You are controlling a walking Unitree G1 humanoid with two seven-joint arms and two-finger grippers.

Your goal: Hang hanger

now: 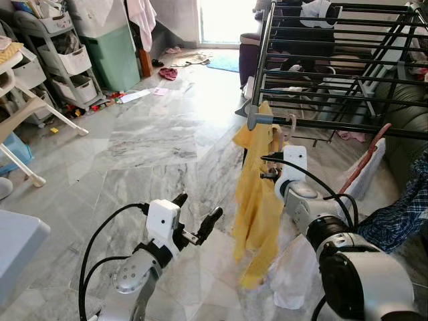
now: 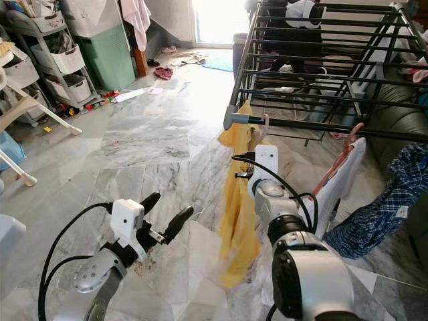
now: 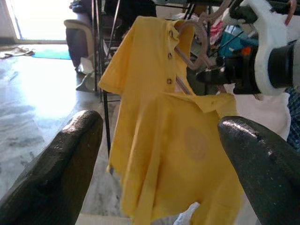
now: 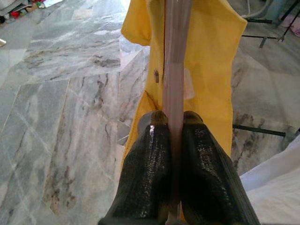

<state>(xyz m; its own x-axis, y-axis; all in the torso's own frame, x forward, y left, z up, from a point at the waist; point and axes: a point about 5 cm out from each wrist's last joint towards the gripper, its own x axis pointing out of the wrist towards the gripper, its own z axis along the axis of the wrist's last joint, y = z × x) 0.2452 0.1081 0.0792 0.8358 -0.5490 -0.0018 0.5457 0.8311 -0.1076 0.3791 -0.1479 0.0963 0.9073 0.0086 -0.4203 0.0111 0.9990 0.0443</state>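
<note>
While the right gripper [image 4: 172,133] clamps the pale pink hanger [image 4: 174,61] between its two black fingers, the step in hand appears to be setting the hook over a bar of the drying rack [image 1: 348,73]. To do it well, the robot likely needs to lift the hook slightly above the bar at the rack's near corner, carry it across, and lower it until the bar takes the weight before loosening the grip; letting go early would probably drop the yellow shirt [image 1: 257,200] onto the marble floor [image 1: 147,140]. The hook [image 1: 289,124] sits just beside the grey end cap [image 1: 253,121] of that near corner bar, and whether it already rests on the bar cannot be told.

The right arm reaches forward and up, its wrist raised to the rack's near edge, with the shirt hanging below it and clear of the floor. The left gripper [image 1: 198,216] is held low and forward, its fingers spread wide and holding nothing, pointed toward the shirt from the side and apart from it.
</note>
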